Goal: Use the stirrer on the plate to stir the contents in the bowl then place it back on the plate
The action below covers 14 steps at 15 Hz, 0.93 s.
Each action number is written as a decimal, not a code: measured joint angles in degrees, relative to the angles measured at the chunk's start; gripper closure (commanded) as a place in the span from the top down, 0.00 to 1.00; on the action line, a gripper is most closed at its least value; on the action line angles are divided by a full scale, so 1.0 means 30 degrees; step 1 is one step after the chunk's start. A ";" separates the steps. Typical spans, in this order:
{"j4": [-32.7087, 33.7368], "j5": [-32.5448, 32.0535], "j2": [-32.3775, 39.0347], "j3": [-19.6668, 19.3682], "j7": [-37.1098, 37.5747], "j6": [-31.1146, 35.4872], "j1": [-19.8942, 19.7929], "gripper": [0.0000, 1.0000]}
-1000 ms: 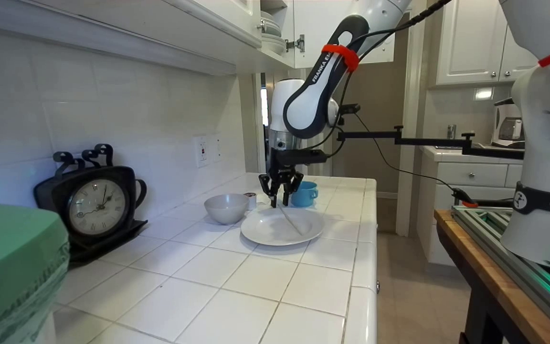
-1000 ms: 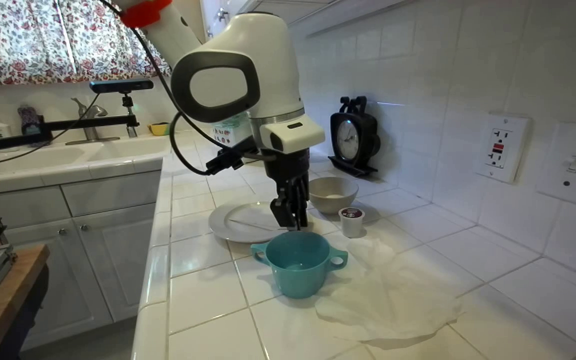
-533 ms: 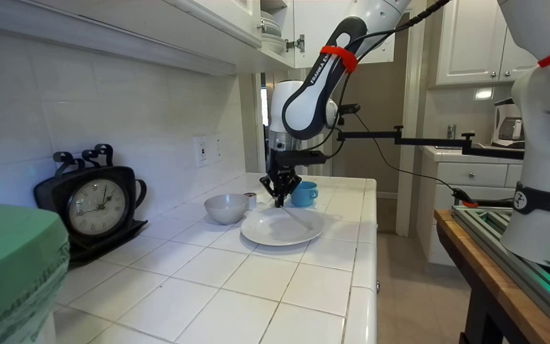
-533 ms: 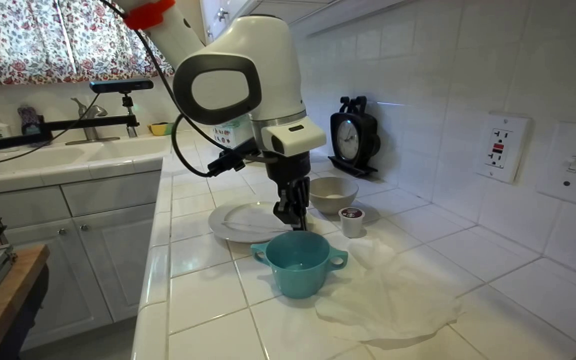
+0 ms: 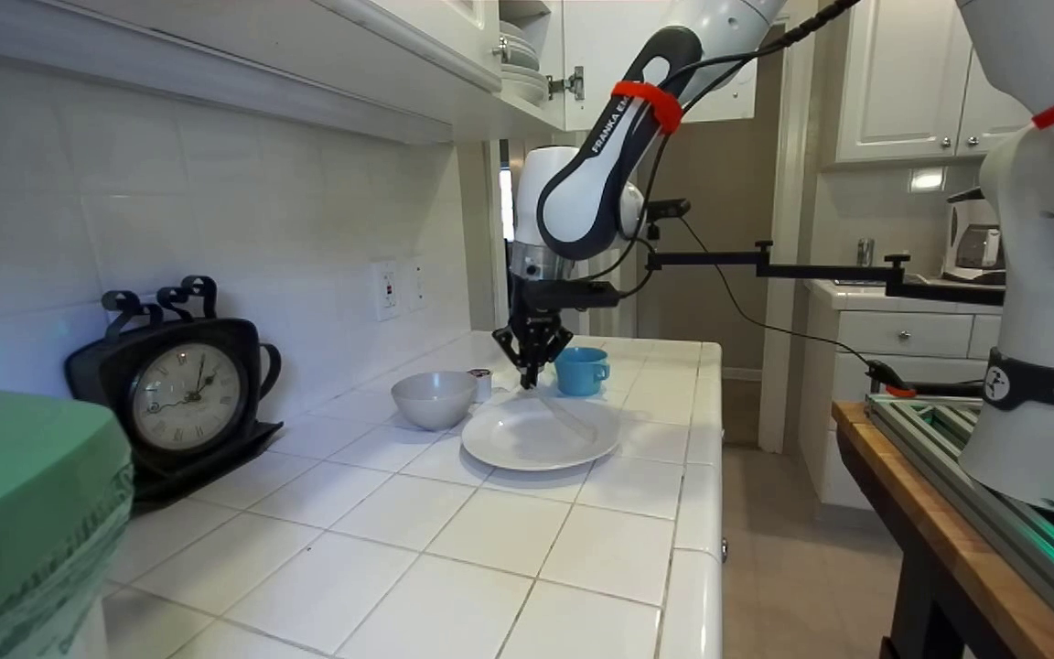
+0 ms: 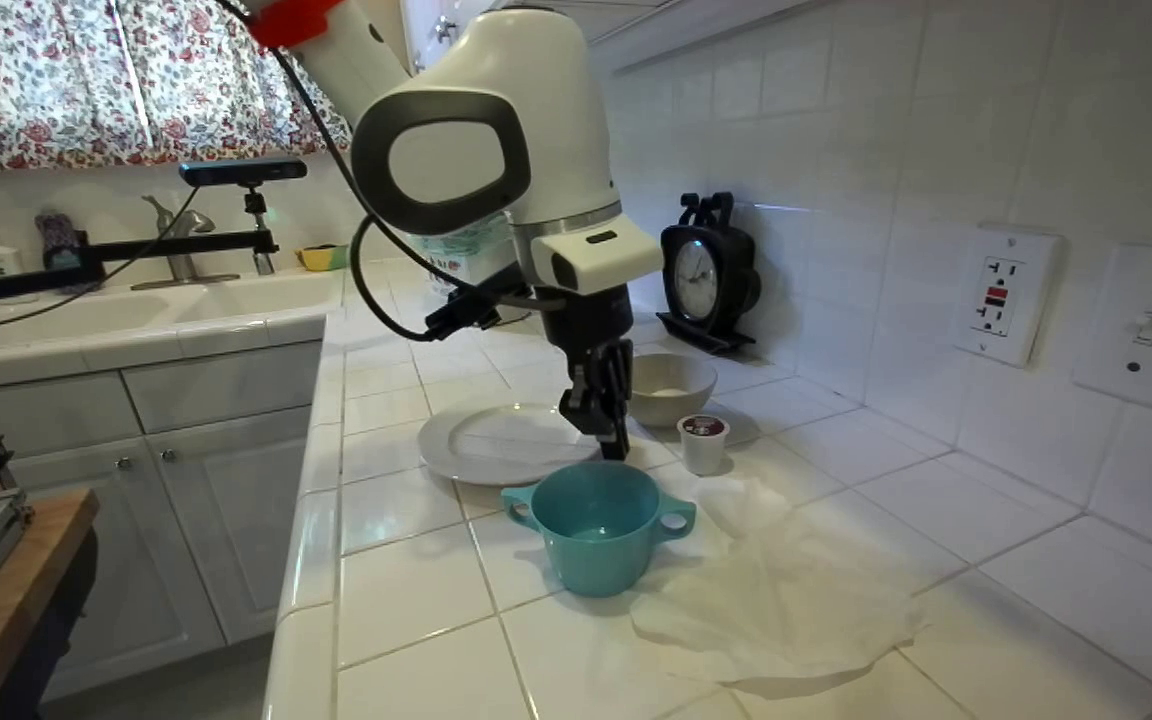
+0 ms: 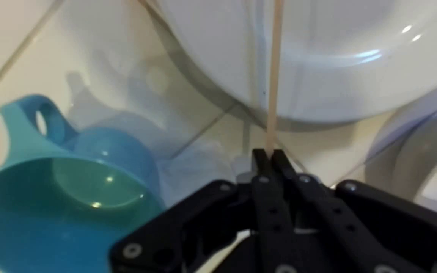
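Observation:
My gripper [image 7: 270,154] has its fingertips pinched together on one end of the stirrer [image 7: 275,72], a thin pale stick. The stick runs away from the fingers over the round white plate [image 7: 332,96]; whether its far end touches the plate I cannot tell. In an exterior view the gripper [image 5: 529,380] hangs just above the plate's far rim, with the stirrer [image 5: 571,421] slanting down over the plate [image 5: 509,450]. Beside the plate, toward the wall, stands the grey-white bowl [image 5: 434,403]. Pale contents show inside the bowl [image 6: 671,385] in an exterior view.
A blue two-handled cup [image 6: 601,535] stands close to the gripper. A small white pod [image 6: 704,448] sits near the bowl, and a thin crumpled sheet [image 6: 786,620] lies on the counter. Along the wall is a black clock [image 5: 187,394]; cabinets [image 5: 435,37] overhang the counter.
The fingers have closed on the stirrer's end. The gripper has then risen slightly and shifted toward the wall, and the stirrer has moved with it. Plate, bowl and cup have stayed put.

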 measured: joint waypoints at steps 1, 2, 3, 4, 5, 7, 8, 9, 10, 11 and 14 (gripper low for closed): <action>0.0049 0.0000 -0.0155 -0.0122 0.0105 0.0160 0.0066 0.01; 0.0068 -0.0004 -0.0337 -0.0271 0.0271 0.0369 0.0171 0.01; 0.0067 -0.0005 -0.0517 -0.0384 0.0428 0.0663 0.0273 0.01; 0.0052 -0.0066 -0.0691 -0.0567 0.0672 0.1058 0.0461 0.01; 0.0034 -0.0109 -0.0827 -0.0746 0.0906 0.1435 0.0703 0.01; -0.0064 -0.0470 -0.0924 -0.1298 0.1672 0.2261 0.1433 0.01; -0.0206 -0.0846 -0.0921 -0.1741 0.2238 0.2783 0.1952 0.01; -0.0425 -0.1353 -0.0919 -0.2287 0.2844 0.3456 0.2565 0.01; -0.0701 -0.2036 -0.0900 -0.3011 0.3538 0.4300 0.3335 0.01; -0.1010 -0.2743 -0.0891 -0.3896 0.4246 0.5201 0.4243 0.01; -0.1686 -0.4093 -0.0797 -0.7115 0.5866 0.7328 0.7346 0.01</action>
